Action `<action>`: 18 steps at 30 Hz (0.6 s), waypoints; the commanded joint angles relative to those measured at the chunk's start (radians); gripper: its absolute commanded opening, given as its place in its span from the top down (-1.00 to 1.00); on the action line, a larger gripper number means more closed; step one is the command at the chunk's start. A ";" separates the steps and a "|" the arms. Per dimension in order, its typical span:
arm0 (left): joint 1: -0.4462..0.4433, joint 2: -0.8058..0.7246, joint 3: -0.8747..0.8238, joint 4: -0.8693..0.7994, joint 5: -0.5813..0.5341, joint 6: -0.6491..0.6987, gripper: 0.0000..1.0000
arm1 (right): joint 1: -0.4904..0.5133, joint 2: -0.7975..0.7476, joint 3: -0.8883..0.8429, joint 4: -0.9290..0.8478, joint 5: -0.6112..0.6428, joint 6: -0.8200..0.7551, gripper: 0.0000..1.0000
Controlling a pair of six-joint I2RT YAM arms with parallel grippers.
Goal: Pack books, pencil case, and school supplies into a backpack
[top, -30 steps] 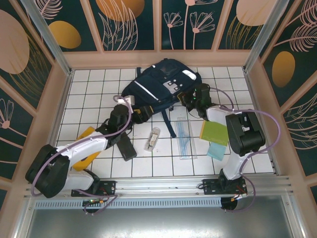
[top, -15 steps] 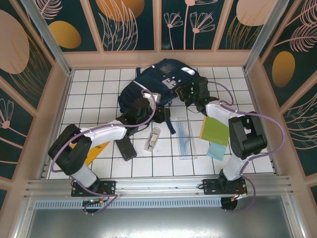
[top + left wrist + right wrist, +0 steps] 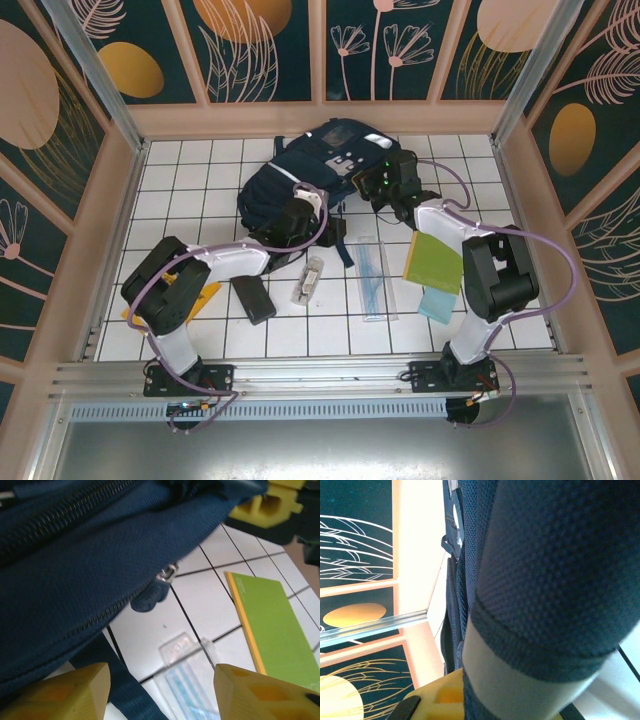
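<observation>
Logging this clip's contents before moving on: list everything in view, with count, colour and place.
backpack: one, navy, far centre
pencil case: one, black, near left of centre
clear tube: one, transparent, right of the pencil case
ruler set: one, bluish clear, centre
green book: one, yellow-green, right
teal pad: one, light teal, at the green book's near edge
orange book: one, yellow-orange, left, partly covered
left gripper: one, yellow fingers, open, facing the backpack's zipper pull
right gripper: one, shut on the backpack's right side
</observation>
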 commanded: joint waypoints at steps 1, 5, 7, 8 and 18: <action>-0.005 0.030 0.043 0.070 -0.093 0.036 -0.15 | 0.030 -0.062 0.051 0.059 -0.033 0.018 1.00; -0.004 0.064 0.084 0.093 -0.094 0.041 -0.14 | 0.040 -0.074 0.030 0.061 -0.027 0.027 1.00; -0.004 0.072 0.087 0.116 -0.113 0.033 -0.11 | 0.041 -0.080 0.014 0.069 -0.030 0.033 1.00; -0.005 0.076 0.087 0.127 -0.124 0.034 -0.10 | 0.042 -0.084 0.004 0.075 -0.033 0.038 1.00; -0.002 0.099 0.104 0.150 -0.201 0.055 0.23 | 0.046 -0.113 -0.047 0.090 -0.046 0.052 1.00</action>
